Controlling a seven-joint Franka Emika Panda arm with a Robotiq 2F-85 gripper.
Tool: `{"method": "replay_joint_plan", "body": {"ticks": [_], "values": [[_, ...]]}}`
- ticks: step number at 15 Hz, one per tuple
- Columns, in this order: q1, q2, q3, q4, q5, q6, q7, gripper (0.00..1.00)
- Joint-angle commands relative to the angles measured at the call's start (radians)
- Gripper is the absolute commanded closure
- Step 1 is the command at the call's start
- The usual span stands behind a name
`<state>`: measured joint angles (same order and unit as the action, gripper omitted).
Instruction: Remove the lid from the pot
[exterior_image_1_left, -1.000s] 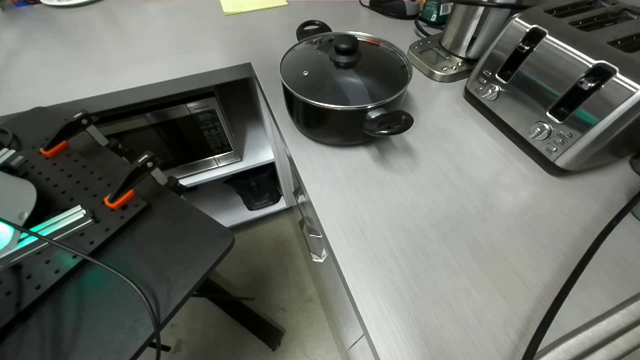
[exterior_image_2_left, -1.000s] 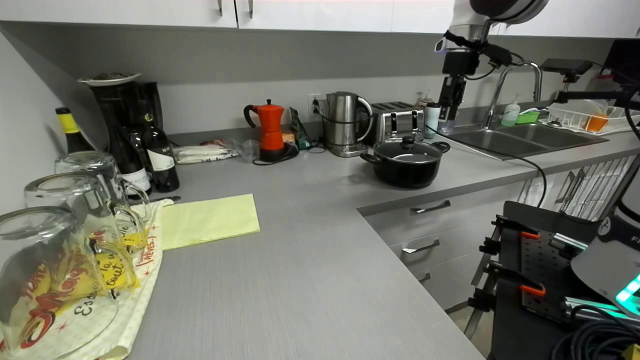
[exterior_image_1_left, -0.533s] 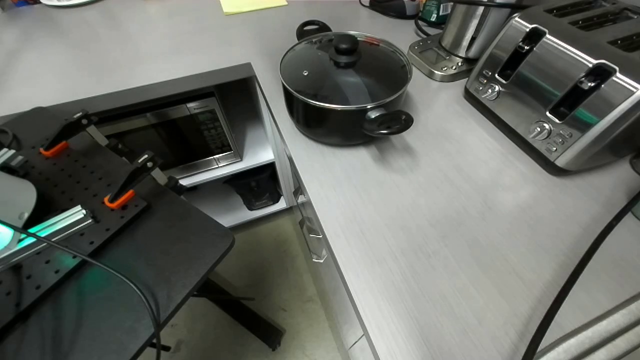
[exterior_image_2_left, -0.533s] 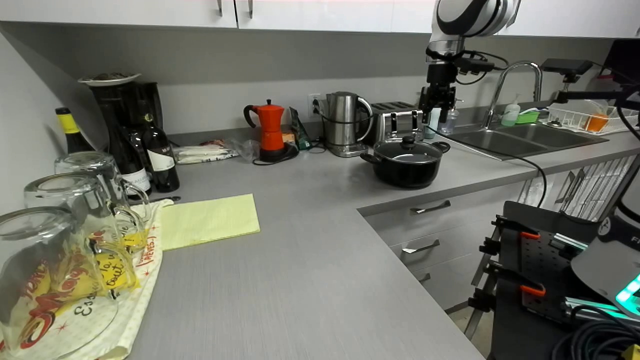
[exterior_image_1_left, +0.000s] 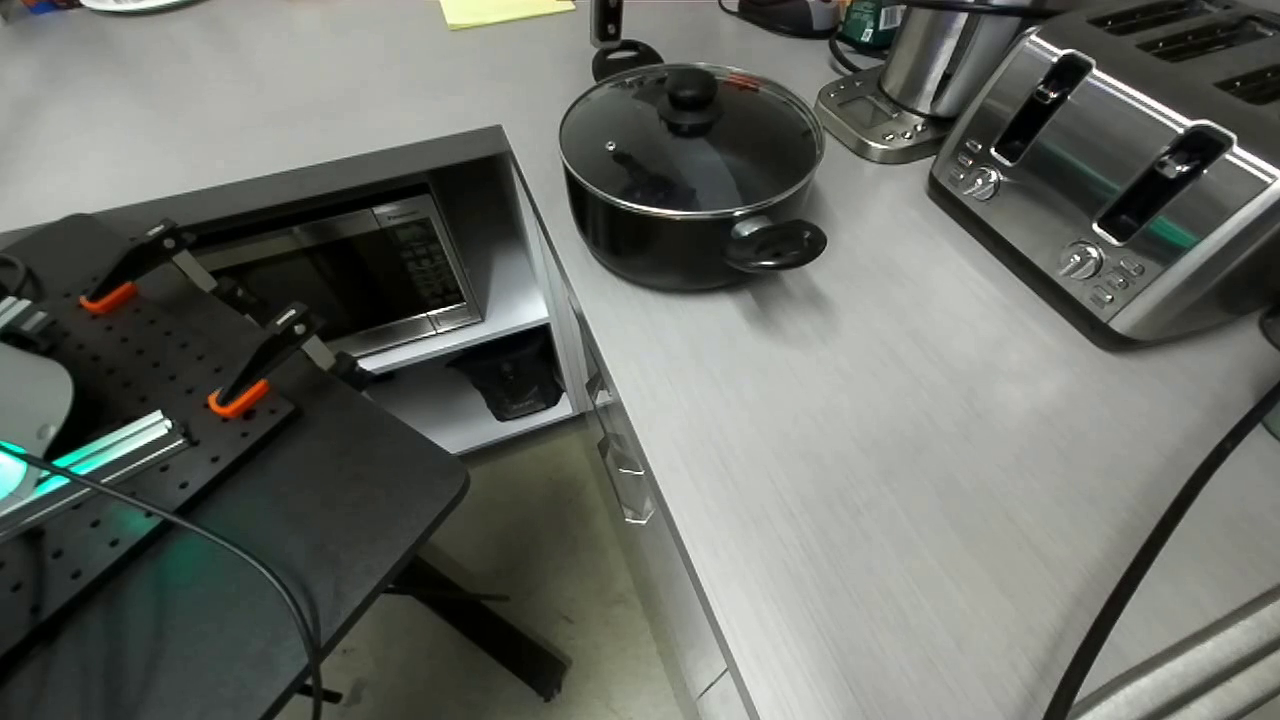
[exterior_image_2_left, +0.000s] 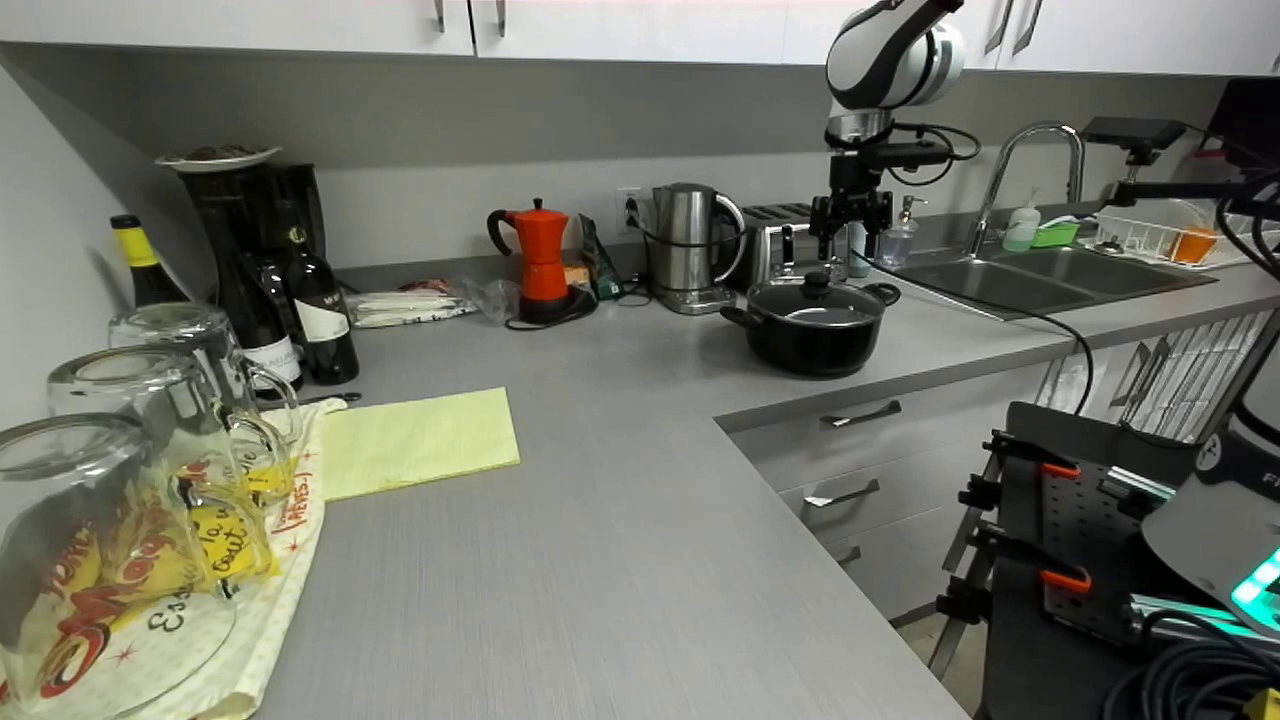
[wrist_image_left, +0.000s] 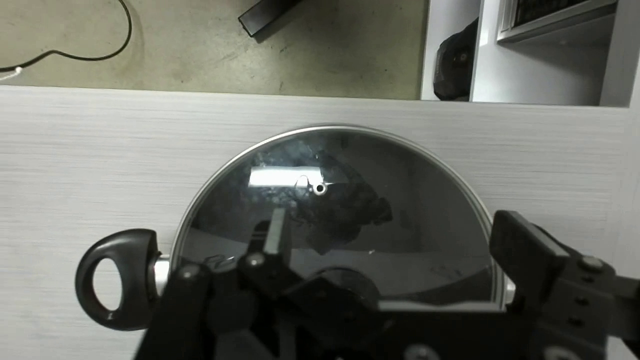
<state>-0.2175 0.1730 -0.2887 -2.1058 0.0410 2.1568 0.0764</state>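
The round dark glass lid (exterior_image_1_left: 640, 165) with its metal rim and black knob (exterior_image_1_left: 692, 88) lies on the black pot (exterior_image_1_left: 660, 250). The lid (exterior_image_2_left: 830, 308) and pot (exterior_image_2_left: 815, 348) also show in an exterior view. My gripper (exterior_image_2_left: 848, 238) hangs fingers-down above the lid there, apart from the knob. A fingertip shows at the top edge in an exterior view (exterior_image_1_left: 606, 25). In the wrist view my gripper (wrist_image_left: 396, 232) is wide open and empty over the lid (wrist_image_left: 425, 210). The knob (wrist_image_left: 352, 281) shows between the fingers, partly hidden by the left one. The pot's side handle (wrist_image_left: 117, 280) is at left.
A silver toaster (exterior_image_1_left: 1130, 180) and a kettle (exterior_image_2_left: 685, 240) stand beside and behind the pot. The counter edge (wrist_image_left: 300, 95) runs close to the pot. A black cable (exterior_image_2_left: 1000, 305) hangs across near the sink (exterior_image_2_left: 1060, 280). A red moka pot (exterior_image_2_left: 543, 255) stands farther along.
The arm has moved leftward and lower toward the pot in an exterior view, and both fingers now show apart. A fingertip has come into the other exterior picture. Lid and pot have not moved.
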Motion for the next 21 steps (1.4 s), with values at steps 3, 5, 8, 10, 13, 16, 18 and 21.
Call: {"method": "replay_joint_plan", "body": {"ticks": [3,5,8,10,13,16,18,21], "values": [[-0.03,0.148,0.004,0.144,0.017,0.005,0.132,0.0],[-0.035,0.183,0.002,0.177,0.014,0.007,0.168,0.0],[-0.042,0.228,-0.001,0.221,0.013,0.008,0.211,0.0],[-0.043,0.257,-0.004,0.247,0.009,0.014,0.241,0.0],[-0.042,0.294,-0.009,0.28,0.003,0.022,0.279,0.0],[-0.041,0.318,-0.011,0.3,0.0,0.026,0.299,0.0],[-0.04,0.327,-0.011,0.308,-0.001,0.027,0.302,0.26],[-0.039,0.331,-0.01,0.313,-0.003,0.031,0.301,0.49]]}}
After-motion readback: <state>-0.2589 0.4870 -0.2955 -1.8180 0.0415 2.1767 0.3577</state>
